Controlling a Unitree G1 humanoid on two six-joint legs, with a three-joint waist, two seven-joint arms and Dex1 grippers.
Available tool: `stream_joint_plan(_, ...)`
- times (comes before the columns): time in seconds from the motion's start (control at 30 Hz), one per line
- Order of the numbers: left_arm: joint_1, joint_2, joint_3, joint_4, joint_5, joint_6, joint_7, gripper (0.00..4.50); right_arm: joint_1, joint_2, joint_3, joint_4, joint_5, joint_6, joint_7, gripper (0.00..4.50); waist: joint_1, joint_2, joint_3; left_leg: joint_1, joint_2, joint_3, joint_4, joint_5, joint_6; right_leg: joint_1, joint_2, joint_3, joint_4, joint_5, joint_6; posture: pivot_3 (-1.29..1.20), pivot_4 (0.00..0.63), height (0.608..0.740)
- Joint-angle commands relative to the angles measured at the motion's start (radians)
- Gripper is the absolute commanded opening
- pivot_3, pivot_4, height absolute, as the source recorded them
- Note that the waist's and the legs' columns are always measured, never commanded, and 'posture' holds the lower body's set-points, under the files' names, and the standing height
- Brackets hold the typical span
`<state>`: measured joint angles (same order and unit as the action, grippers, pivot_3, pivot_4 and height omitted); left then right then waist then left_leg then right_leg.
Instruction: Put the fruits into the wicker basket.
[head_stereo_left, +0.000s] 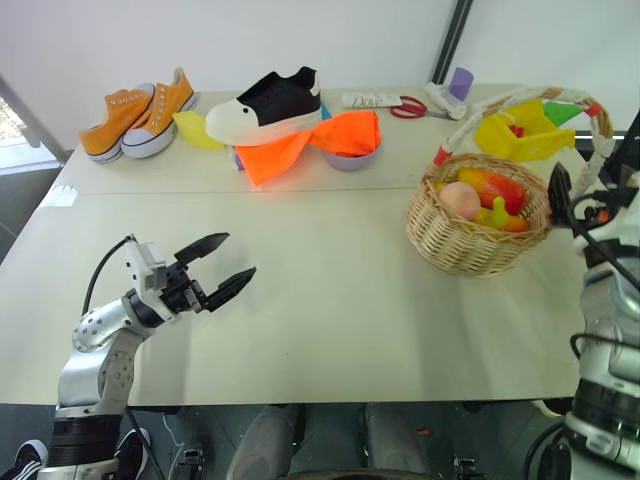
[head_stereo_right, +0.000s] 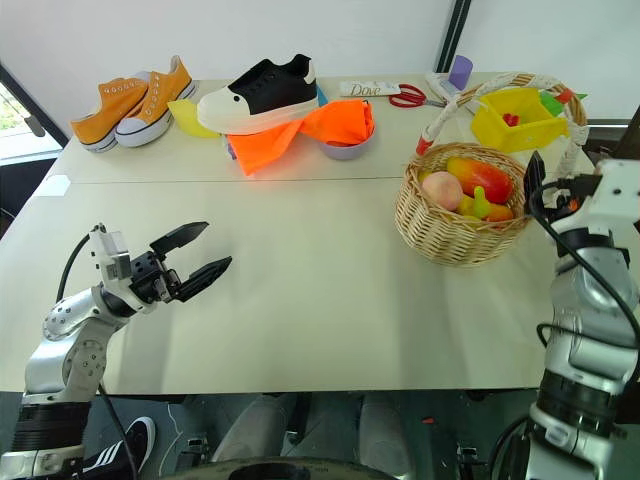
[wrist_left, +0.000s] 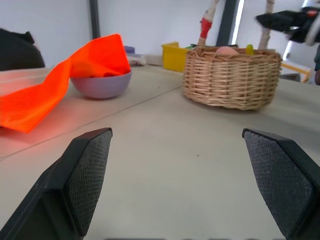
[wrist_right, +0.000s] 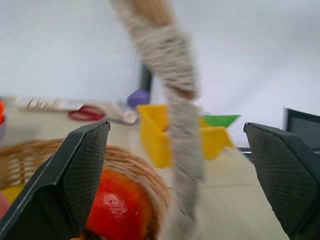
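Fruits gathered in the wicker basket (head_stereo_left: 478, 232), on the table's (head_stereo_left: 320, 320) right side, well back from its front edge: pink peach (head_stereo_left: 460, 199), red-orange mango (head_stereo_left: 492, 186), a bit of yellow banana (head_stereo_left: 497, 213) and a small orange fruit (head_stereo_left: 515, 224) all lying inside the rim. No loose fruit to be seen elsewhere on the tabletop, so judged essentially complete, with nothing left but pulling the arms clear. Further back: orange cloth (head_stereo_left: 300, 143) draped over a lilac bowl (head_stereo_left: 349, 156), a black-and-white shoe (head_stereo_left: 266, 106), a pair of orange sneakers (head_stereo_left: 137, 113), a yellow plastic box (head_stereo_left: 525, 133) behind the basket, red scissors (head_stereo_left: 408, 107). Right gripper (wrist_right: 177, 165) just beside the basket's right edge, jaws spread wide and holding nothing, with the wrapped handle (wrist_right: 175, 85) standing between its fingers in the wrist view, contact not discernible. Left gripper (head_stereo_left: 222, 267) low over bare table at the left, well apart from the basket, jaws likewise apart and empty.
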<state>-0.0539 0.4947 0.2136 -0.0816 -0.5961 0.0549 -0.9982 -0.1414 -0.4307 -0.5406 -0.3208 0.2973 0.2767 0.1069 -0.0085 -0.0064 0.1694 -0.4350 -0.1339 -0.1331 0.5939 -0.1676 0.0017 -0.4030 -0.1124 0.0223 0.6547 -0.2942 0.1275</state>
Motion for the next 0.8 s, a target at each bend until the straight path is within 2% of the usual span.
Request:
stream_joint_plan(0.03,-0.017,-0.002,0.01,-0.002,-0.001,0.002,0.016,4.5,0.056,0.03,-0.028,-0.153,0.004,-0.029,-0.027,4.47,-0.006,0.0,0.0,0.0,0.0,0.0,0.0,0.0,0.0,0.0,0.0,0.0,0.0,0.0,0.0,0.0,0.15,0.74)
stream_joint_plan(0.17,-0.041,0.003,0.016,0.025,0.022,0.01,0.052,4.5,0.187,0.121,0.061,-0.323,0.026,-0.057,-0.007,4.47,-0.003,0.001,-0.001,0.001,0.001,0.0,0.0,0.0,0.0,-0.001,0.001,0.0,0.0,0.0,0.0,0.0,0.15,0.74)
stream_joint_plan(0.27,-0.061,-0.005,0.038,0.052,0.044,0.021,0.133,4.5,0.223,0.118,0.248,-0.376,0.042,-0.051,0.109,4.47,-0.012,0.001,-0.001,0.003,0.001,0.001,0.0,0.0,0.0,0.0,0.001,0.001,0.0,-0.001,-0.001,0.0,0.15,0.74)
stream_joint_plan(0.4,-0.062,-0.017,0.07,0.075,0.09,-0.009,0.241,4.5,0.138,0.055,0.425,-0.328,0.129,0.068,0.272,4.47,-0.009,0.001,-0.001,0.009,0.002,0.001,0.0,-0.001,-0.002,0.006,0.001,0.001,-0.001,-0.002,-0.003,0.0,0.15,0.74)
stream_joint_plan(0.53,-0.06,-0.013,0.122,0.091,0.121,-0.019,0.335,4.5,0.055,-0.051,0.529,-0.229,0.202,0.169,0.477,4.47,0.0,-0.001,-0.001,0.009,0.002,0.0,0.0,-0.001,-0.002,0.007,0.001,-0.001,-0.004,-0.002,-0.003,0.0,0.15,0.74)
stream_joint_plan(0.63,-0.055,-0.004,0.172,0.096,0.121,-0.019,0.38,4.5,0.0,-0.119,0.582,-0.155,0.203,0.164,0.611,4.47,0.001,-0.002,0.0,0.008,0.002,0.0,-0.001,-0.001,-0.001,0.008,0.001,-0.002,-0.006,-0.002,-0.003,0.0,0.15,0.74)
stream_joint_plan(0.8,-0.022,0.008,0.238,0.095,0.148,-0.036,0.439,4.5,-0.071,-0.113,0.634,-0.051,0.156,0.109,0.677,4.47,-0.003,-0.002,0.0,0.008,0.002,0.0,-0.001,-0.002,-0.002,0.008,0.001,-0.002,-0.006,-0.001,-0.001,0.0,0.15,0.74)
